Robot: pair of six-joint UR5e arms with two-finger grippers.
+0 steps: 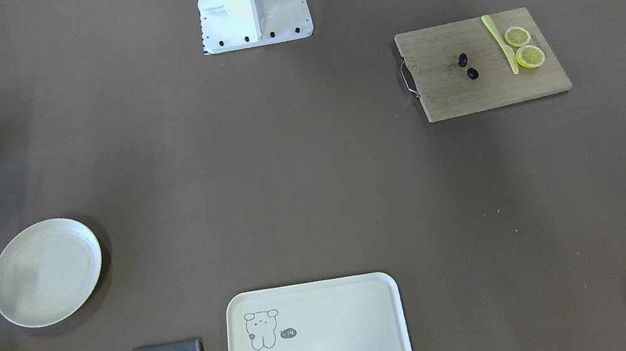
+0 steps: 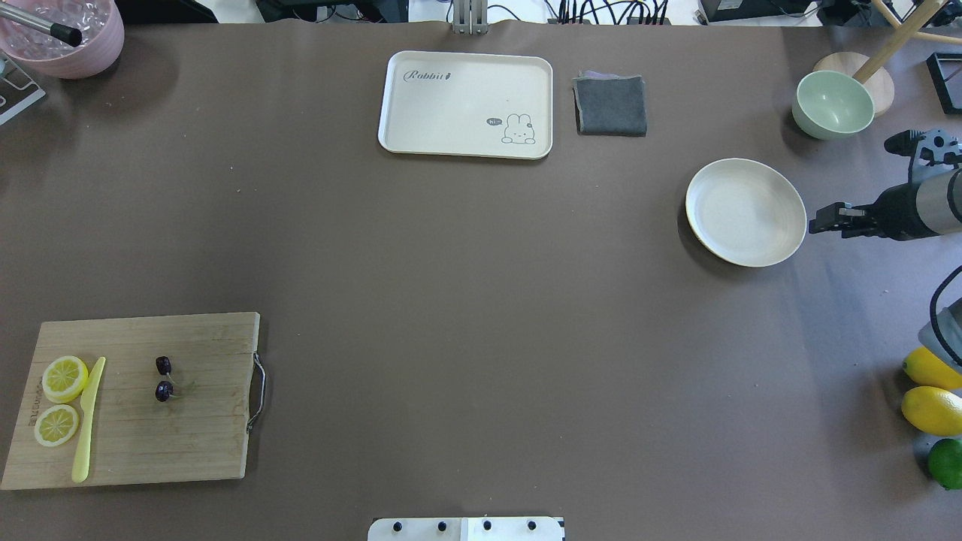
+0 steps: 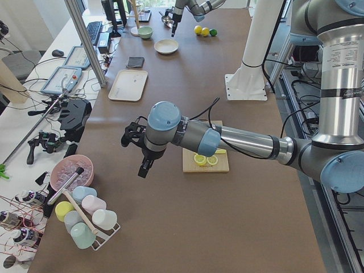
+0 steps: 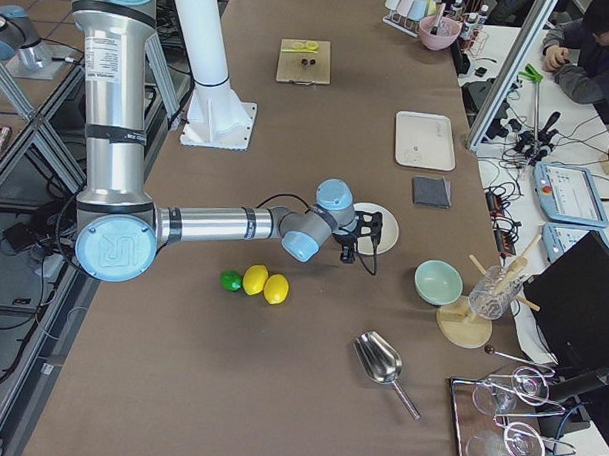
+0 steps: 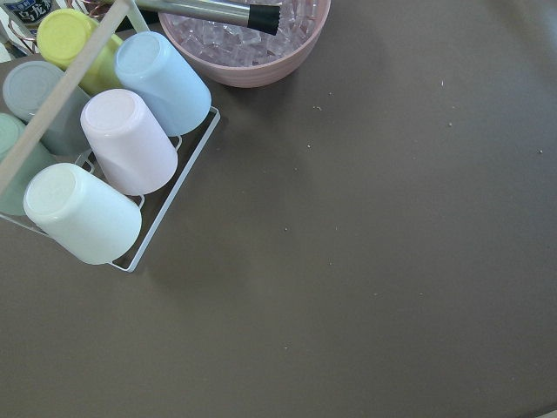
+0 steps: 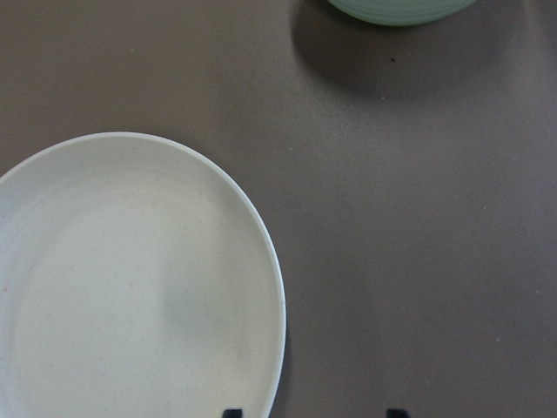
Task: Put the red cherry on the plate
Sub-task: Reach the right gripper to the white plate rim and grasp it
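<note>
Meanwhile the red cherry [image 2: 164, 391], a pair of small dark fruits joined by thin stems, lay near the middle of a wooden cutting board [image 2: 188, 443] on the left of the brown worktop [image 2: 451, 300], close to the robot's edge. Two lemon slices [image 2: 65, 378] and a yellow knife [image 2: 88, 421] lay on the same board, to the left of the cherry and apart from it. The plate [image 2: 744, 212] sat well away, on the right side of the worktop, with nothing on it. The right claw [image 2: 819, 219] hung just beside the plate's right rim, and in the right wrist view its two fingertips stood apart with nothing between them. The left claw [image 3: 143, 168] hovered above the worktop beyond the board's left end, near a pink bowl [image 5: 261, 43] of ice and a rack of pastel cups [image 5: 130, 139]; whether it was parted or closed could not be told. At the far edge sat a cream tray [image 2: 451, 105] with a grey cloth [image 2: 610, 105] to its right, and a green bowl [image 2: 833, 105] stood beyond the plate. Two lemons [image 2: 932, 409] and a lime [image 2: 947, 462] lay at the near right.
</note>
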